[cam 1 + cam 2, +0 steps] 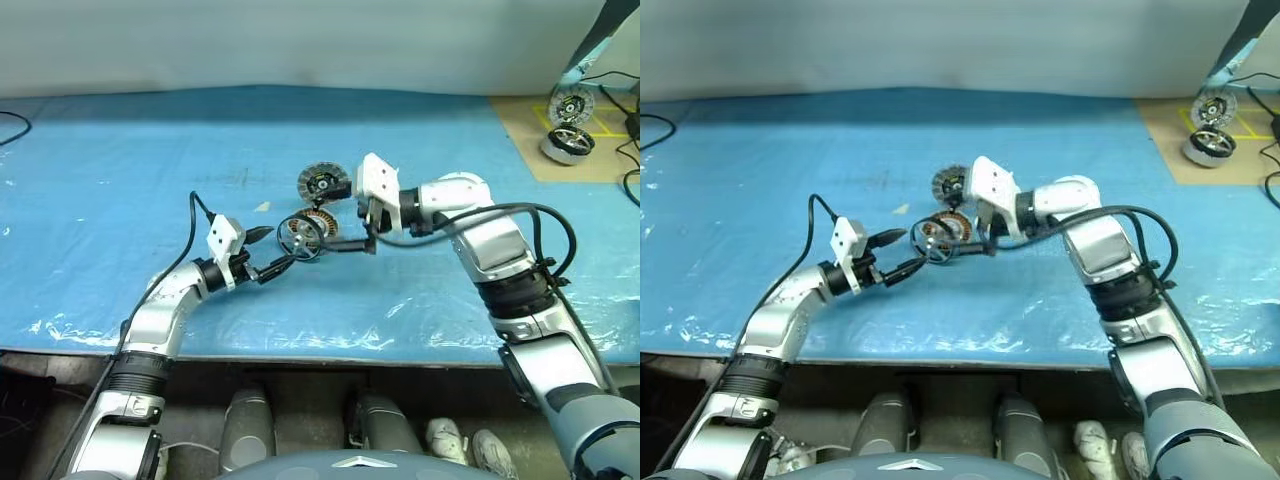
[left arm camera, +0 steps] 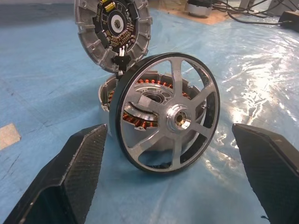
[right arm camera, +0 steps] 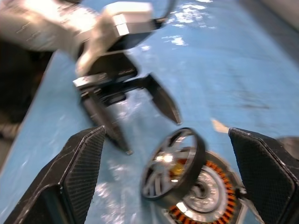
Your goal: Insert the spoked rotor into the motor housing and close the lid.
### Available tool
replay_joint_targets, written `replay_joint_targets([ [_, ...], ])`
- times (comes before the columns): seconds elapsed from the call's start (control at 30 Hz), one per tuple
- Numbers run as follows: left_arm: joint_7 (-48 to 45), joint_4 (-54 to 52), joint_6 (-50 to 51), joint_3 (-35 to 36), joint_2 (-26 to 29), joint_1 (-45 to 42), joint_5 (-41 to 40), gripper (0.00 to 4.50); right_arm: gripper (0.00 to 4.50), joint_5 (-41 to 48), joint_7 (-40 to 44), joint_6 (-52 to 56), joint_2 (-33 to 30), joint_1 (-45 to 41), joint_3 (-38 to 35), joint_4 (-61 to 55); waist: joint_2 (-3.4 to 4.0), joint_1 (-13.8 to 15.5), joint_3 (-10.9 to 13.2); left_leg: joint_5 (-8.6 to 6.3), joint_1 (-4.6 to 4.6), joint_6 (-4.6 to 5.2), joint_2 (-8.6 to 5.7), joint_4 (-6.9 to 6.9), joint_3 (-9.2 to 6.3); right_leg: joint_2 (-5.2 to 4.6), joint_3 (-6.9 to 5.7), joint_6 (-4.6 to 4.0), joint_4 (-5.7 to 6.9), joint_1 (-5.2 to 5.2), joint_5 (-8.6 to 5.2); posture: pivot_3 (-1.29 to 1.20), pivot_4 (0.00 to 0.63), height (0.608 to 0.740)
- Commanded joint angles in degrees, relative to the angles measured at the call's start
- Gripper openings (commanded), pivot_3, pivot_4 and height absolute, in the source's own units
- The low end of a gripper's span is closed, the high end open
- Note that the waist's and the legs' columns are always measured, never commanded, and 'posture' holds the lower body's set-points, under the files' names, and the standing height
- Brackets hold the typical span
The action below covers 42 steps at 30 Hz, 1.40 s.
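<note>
The spoked rotor (image 2: 166, 126), a dark ring with silvery spokes, stands on edge and leans against the motor housing (image 2: 110, 93), whose copper windings show behind it. The lid (image 1: 323, 183), ribbed and grey, sits tilted just beyond the housing. My left gripper (image 1: 283, 246) points at the rotor from the near left. It is open, with one finger (image 2: 70, 172) on each side of the rotor and neither touching it. My right gripper (image 1: 345, 222) hangs open over the housing from the right and holds nothing; its fingers (image 3: 70, 177) are spread wide.
Everything rests on a blue sheet (image 1: 120, 180) over the table, whose front edge runs close below the arms. A small tan scrap (image 1: 262, 207) lies left of the lid. At the far right a tan board (image 1: 530, 130) carries a shiny silver drum wheel (image 1: 567, 145), another round part (image 1: 571, 105) and cables.
</note>
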Motion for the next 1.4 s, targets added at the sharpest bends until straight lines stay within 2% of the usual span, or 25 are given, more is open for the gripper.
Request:
replay_joint_targets([
  [0.03, -0.79, -1.7, 0.03, 2.14, 1.7, 0.1, -1.31, 4.5, 4.47, -3.68, 0.95, -5.51, 0.04, -0.51, 4.23, -0.52, 0.0, -0.07, 0.0, -0.01, 0.0, -0.02, 0.0, 0.03, 0.0, 0.0, 0.0, -0.01, 0.0, 0.0, -0.01, 0.0, 0.15, 0.74],
  [0.37, 0.51, -3.56, 0.84, 3.77, 3.3, 2.25, -1.57, 4.5, 4.47, -13.13, -5.03, -18.59, 8.43, -5.48, 10.3, 12.05, -0.05, -0.1, 0.01, -0.01, -0.05, -0.02, -0.02, 0.21, 0.01, -0.01, 0.09, -0.21, 0.04, 0.0, -0.12, 0.0, 0.15, 0.74],
  [0.73, 1.56, -4.7, 1.1, 2.57, 2.09, 3.64, -0.88, 4.5, 4.47, -22.7, -9.44, -25.49, 6.72, -7.09, 11.22, 20.37, -0.11, -0.13, 0.04, -0.01, -0.06, -0.03, -0.01, 0.22, -0.01, -0.01, 0.04, -0.17, 0.05, 0.01, -0.1, 0.0, 0.15, 0.74],
  [0.93, 1.44, -3.09, 0.64, 1.6, 1.12, 1.64, -0.29, 4.5, 4.47, -21.71, -8.29, -24.16, 5.76, -6.72, 9.38, 19.96, -0.11, -0.15, 0.04, -0.01, -0.06, -0.02, 0.0, 0.22, -0.01, 0.01, 0.05, -0.03, 0.06, 0.01, -0.02, 0.0, 0.15, 0.74],
  [1.2, 1.04, -1.22, -0.25, 0.78, 0.2, 0.37, 0.32, 4.5, 4.47, -15.96, -5.39, -15.19, 7.1, -6.54, 5.12, 18.33, -0.11, -0.19, 0.04, 0.01, -0.04, 0.02, 0.01, 0.22, -0.01, 0.01, 0.05, -0.03, 0.1, 0.01, -0.01, 0.0, 0.15, 0.74],
  [1.4, 0.84, 0.02, -0.99, 0.67, -0.14, -0.42, 0.57, 4.5, 4.47, -17.06, -5.23, -16.69, 5.09, -5.72, 5.34, 18.66, -0.11, -0.1, 0.04, 0.01, -0.06, 0.01, -0.01, 0.25, -0.01, -0.01, 0.05, -0.07, 0.1, 0.01, -0.03, 0.0, 0.15, 0.74],
])
